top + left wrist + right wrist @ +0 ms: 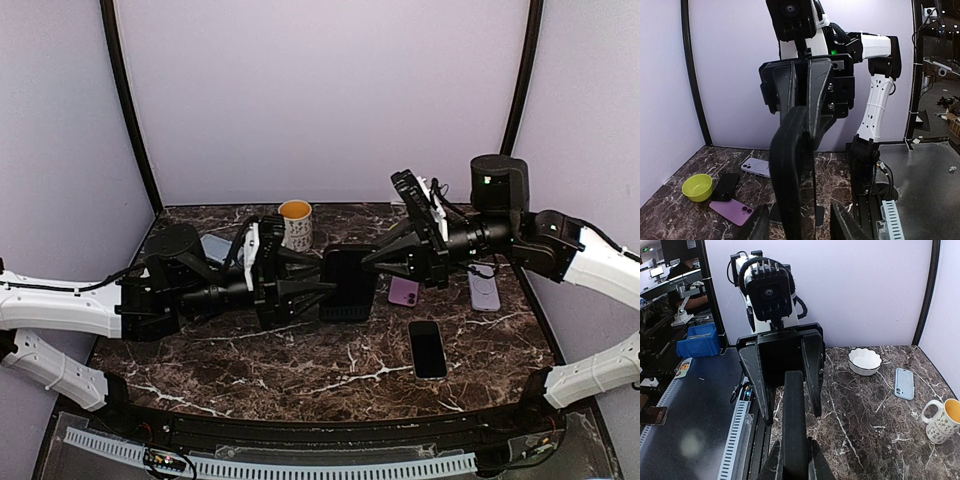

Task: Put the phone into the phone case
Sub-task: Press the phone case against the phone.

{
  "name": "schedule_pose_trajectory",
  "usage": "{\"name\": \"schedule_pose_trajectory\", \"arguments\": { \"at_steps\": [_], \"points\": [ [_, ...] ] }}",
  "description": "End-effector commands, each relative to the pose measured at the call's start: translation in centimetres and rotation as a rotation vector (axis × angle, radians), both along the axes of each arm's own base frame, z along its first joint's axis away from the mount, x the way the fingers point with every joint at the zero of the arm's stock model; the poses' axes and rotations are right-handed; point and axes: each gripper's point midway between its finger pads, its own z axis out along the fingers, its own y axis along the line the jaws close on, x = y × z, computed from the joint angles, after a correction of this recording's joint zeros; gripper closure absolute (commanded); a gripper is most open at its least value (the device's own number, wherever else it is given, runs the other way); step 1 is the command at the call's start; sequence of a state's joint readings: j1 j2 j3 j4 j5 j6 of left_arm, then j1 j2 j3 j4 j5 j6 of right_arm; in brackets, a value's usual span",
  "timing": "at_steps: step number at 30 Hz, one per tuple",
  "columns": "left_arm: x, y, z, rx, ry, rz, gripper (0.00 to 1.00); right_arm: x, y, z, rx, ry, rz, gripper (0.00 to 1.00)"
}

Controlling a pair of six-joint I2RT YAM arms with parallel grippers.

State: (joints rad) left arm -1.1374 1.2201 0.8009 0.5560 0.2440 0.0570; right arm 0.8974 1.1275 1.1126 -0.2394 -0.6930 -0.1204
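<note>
A black phone case with the phone against it [348, 285] hangs upright in the air between the two arms. It shows edge-on in the left wrist view [792, 170] and in the right wrist view [794, 415]. My right gripper [372, 262] [795, 462] is shut on it, both fingers pressed to its faces. My left gripper [325, 278] [800, 227] is open. Its fingers [845, 222] straddle the case's other end with a gap on each side.
On the marble table [300, 370] lie a black phone [428, 348], a purple phone [403, 291], a lilac case [484, 290] and a blue-grey phone [215, 247]. A mug [295, 224] stands at the back. A green bowl [697, 187] and a white bowl [864, 360] stand at the sides.
</note>
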Motion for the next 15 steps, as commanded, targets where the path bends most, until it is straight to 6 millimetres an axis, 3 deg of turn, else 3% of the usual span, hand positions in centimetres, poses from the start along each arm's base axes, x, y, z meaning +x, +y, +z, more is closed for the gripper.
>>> {"name": "schedule_pose_trajectory", "arguments": {
  "at_steps": [1,7,9,12,13,15],
  "points": [
    [-0.1,-0.3,-0.6,0.009,0.001,-0.004,0.65,-0.5,-0.1,3.9,0.118,-0.077,0.025,1.00],
    [-0.3,-1.0,-1.4,0.016,0.027,-0.037,0.94,-0.5,0.0,3.9,0.119,-0.079,0.030,1.00],
    [-0.5,-1.1,-1.2,0.008,0.030,-0.046,1.00,-0.4,0.0,3.7,0.116,-0.074,0.032,1.00],
    [-0.6,-1.0,-0.4,-0.023,0.025,-0.053,1.00,-0.2,0.2,3.3,0.105,-0.070,0.022,1.00],
    [-0.7,-0.8,0.0,-0.041,0.022,-0.051,1.00,0.0,0.2,2.9,0.096,-0.067,0.011,0.92],
    [-0.7,-0.3,0.8,-0.079,0.011,-0.041,1.00,0.6,0.2,1.8,0.072,-0.065,-0.018,0.62]
  ]
}}
